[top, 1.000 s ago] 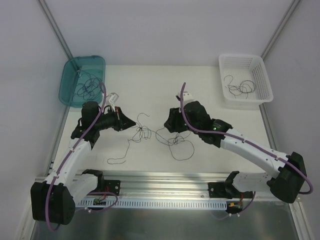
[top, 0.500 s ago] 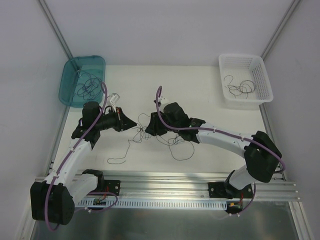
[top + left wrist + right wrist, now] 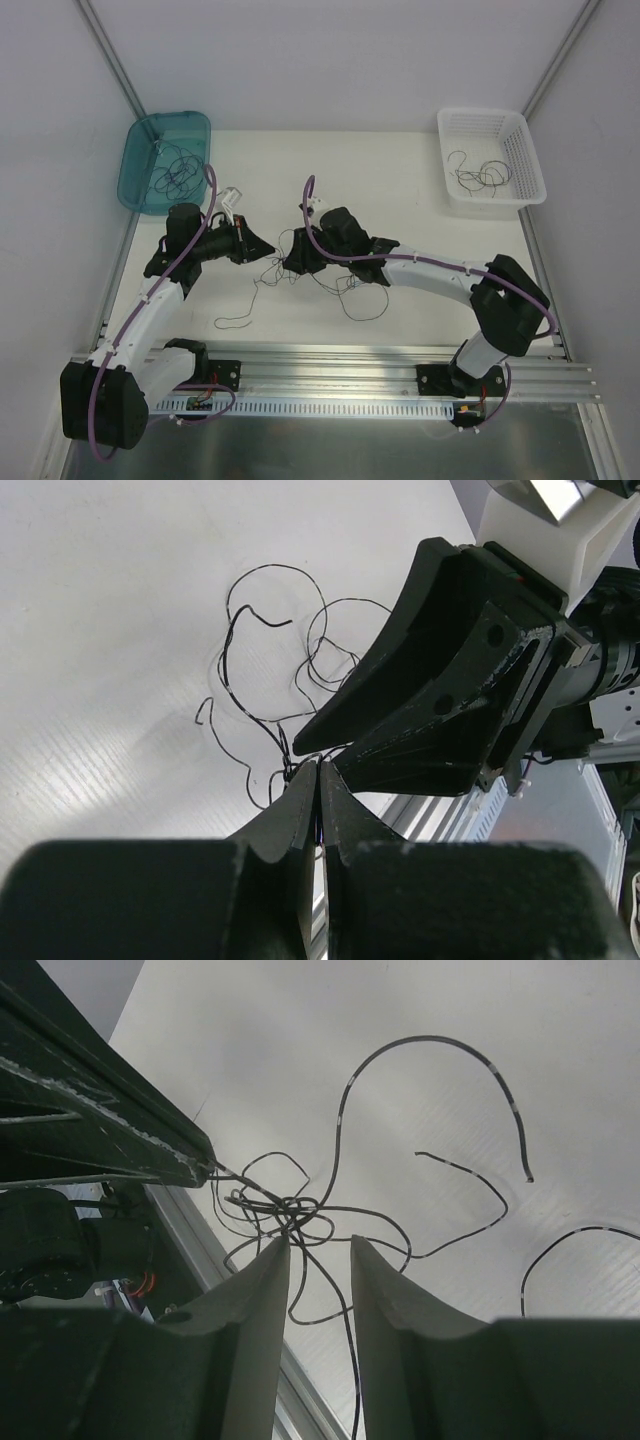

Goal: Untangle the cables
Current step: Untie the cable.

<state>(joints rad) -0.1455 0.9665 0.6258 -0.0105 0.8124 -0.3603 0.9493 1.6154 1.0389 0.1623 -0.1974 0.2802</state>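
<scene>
Behind the right end effector, the cables partly disappear.

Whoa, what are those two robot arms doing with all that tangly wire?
They are working on a tangle of thin dark wires on the white table. The left hand is pinched shut on a strand at the knot. The right hand is right beside it, fingers apart, with strands of the knot at its tips. The knot is not yet undone. Some loose wires lie in the teal bin, more wires in the white basket.
</scene>
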